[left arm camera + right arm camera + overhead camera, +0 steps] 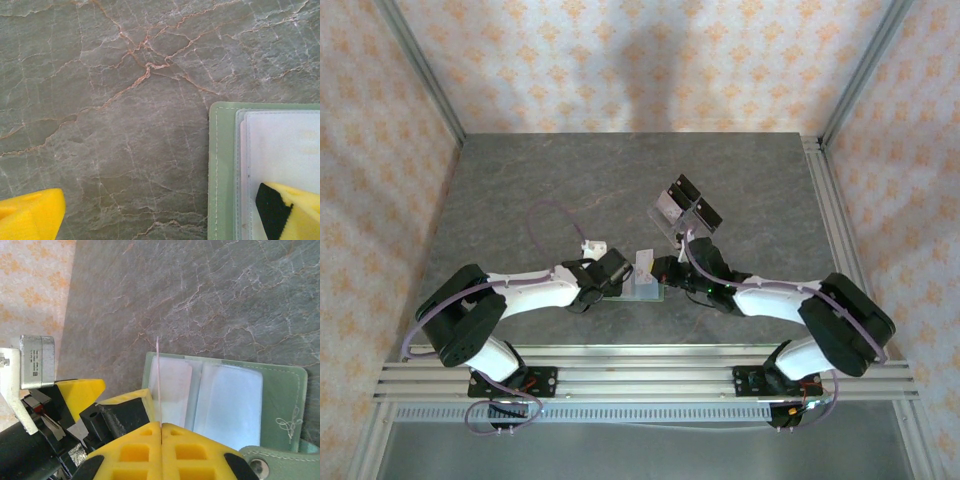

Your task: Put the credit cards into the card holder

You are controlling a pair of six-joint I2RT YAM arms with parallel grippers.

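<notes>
Listing from the arm bases outward, every place given against the card holder.

1. Card holder (pixel 280 390), count one. It lies open and flat on the table (pixel 540 180), inner face up. Sage-green and soft, it will likely flex or skate if pushed. Two clear pockets (pixel 227 400) show on the inner face (whether either already has a card in it cannot be told).
2. Left gripper (pixel 160 200), count one, at the holder's left edge. Its jaws are spread wide and hold nothing. One finger (pixel 300 210) lies over the holder's pocket face and the other over bare table beside the holder. It is well placed to pin the holder down.
3. Right gripper (pixel 161 424), count one, at the holder's right side. It is clamped on a credit card (pixel 158 375).
4. Credit cards, at least two counted, one of them in the acrylic stand. The one in the right gripper is held tilted above the holder's pockets, seen edge-on as a thin line. By its look it is light, stiff and slick. It is best held by one short end so the free end can slide into the slot.
5. Acrylic stand (pixel 685 203), count one, beyond the holder and to its right. It is clear with black panels and well apart from the holder.
</notes>
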